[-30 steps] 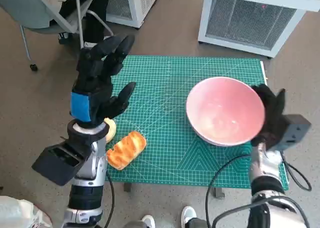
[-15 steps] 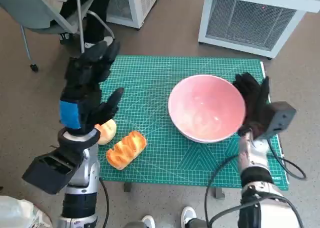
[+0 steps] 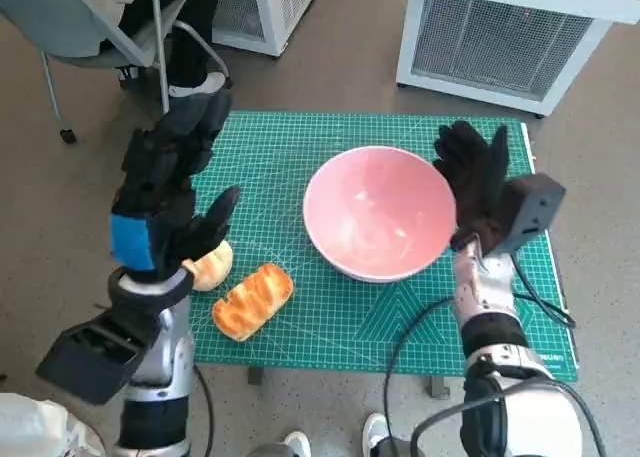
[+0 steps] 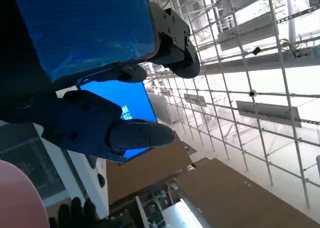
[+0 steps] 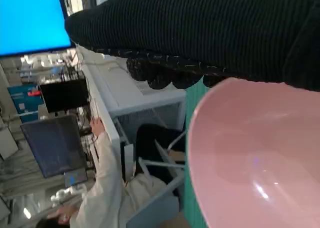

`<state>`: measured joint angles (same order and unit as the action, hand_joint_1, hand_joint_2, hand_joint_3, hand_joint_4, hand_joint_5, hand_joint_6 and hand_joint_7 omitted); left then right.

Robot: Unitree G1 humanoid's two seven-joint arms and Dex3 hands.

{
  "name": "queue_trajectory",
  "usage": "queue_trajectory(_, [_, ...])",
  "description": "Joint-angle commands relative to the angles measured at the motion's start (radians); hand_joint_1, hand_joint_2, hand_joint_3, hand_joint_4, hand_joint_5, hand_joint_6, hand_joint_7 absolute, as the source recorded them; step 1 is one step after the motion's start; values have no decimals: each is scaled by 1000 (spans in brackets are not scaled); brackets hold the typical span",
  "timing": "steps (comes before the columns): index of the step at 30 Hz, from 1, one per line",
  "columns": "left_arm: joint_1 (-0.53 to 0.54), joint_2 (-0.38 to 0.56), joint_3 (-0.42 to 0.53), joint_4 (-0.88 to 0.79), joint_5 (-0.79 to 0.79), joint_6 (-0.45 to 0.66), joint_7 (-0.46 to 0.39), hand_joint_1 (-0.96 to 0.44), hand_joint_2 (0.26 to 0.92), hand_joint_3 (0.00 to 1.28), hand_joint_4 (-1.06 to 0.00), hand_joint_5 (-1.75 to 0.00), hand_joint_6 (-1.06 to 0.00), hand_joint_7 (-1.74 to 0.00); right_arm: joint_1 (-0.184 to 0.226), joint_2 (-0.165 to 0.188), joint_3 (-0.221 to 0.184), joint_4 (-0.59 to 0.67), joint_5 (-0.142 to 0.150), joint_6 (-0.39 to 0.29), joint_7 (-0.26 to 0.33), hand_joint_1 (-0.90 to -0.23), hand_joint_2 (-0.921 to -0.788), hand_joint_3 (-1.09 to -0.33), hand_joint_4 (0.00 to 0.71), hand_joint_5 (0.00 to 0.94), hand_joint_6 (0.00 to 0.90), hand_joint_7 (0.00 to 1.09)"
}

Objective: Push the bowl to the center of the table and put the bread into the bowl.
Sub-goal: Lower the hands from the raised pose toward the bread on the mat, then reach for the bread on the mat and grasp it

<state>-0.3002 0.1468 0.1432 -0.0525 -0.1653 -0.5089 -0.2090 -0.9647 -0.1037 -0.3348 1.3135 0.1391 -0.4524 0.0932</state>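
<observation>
An empty pink bowl [image 3: 378, 212] stands on the green cutting mat [image 3: 330, 307], a little right of its middle; its rim [image 5: 250, 158] fills the right wrist view. My gloved right hand [image 3: 476, 182] presses flat against the bowl's right side with fingers spread upward. A striped orange bread loaf [image 3: 252, 300] lies near the mat's front left corner, with a small round bun [image 3: 209, 265] beside it. My left hand [image 3: 168, 192] is raised above the mat's left edge, fingers apart, holding nothing, and partly covers the bun. The left wrist view shows its fingers [image 4: 125, 133] against the ceiling.
White cabinets with grilles [image 3: 500, 37] stand behind the table. A grey chair [image 3: 90, 27] and a person's dark legs [image 3: 190, 17] are at the back left. In the right wrist view a person in white [image 5: 115, 188] sits by monitors. A cable [image 3: 545, 312] trails at the mat's right edge.
My right hand has pushed the bowl leftward across the mat, toward its middle. My left hand has drifted a little left and lower. The bread has not moved.
</observation>
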Motion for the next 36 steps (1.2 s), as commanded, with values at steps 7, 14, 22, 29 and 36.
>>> queue_trajectory(7, [217, 185, 65, -286, 206, 246, -23, -495, 921, 318, -440, 0, -333, -275, 3, -52, 6, -23, -17, -80, 29, -525, -921, -872, 200, 1, 170, 212])
queue_trajectory(14, [353, 293, 82, -494, 384, 495, -81, -569, 921, 333, -399, 0, -319, -172, 24, -75, 22, -90, -18, -288, 97, -532, -921, -872, 204, 3, 158, 207])
queue_trajectory(22, [449, 356, 15, -631, 547, 710, -176, -599, 921, 318, -391, 0, -366, -105, 55, -71, 30, -218, 38, -511, 231, -546, -921, -850, 227, 12, 167, 219])
queue_trajectory(29, [488, 382, -92, -687, 730, 811, -232, -618, 921, 315, -383, 0, -371, -78, 117, -69, 69, -376, 56, -626, 278, -567, -921, -819, 247, 11, 162, 281])
queue_trajectory(36, [491, 348, -187, -650, 838, 828, -215, -633, 921, 319, -383, 0, -377, -62, 167, -69, 106, -495, 114, -635, 329, -593, -921, -795, 252, 2, 52, 499])
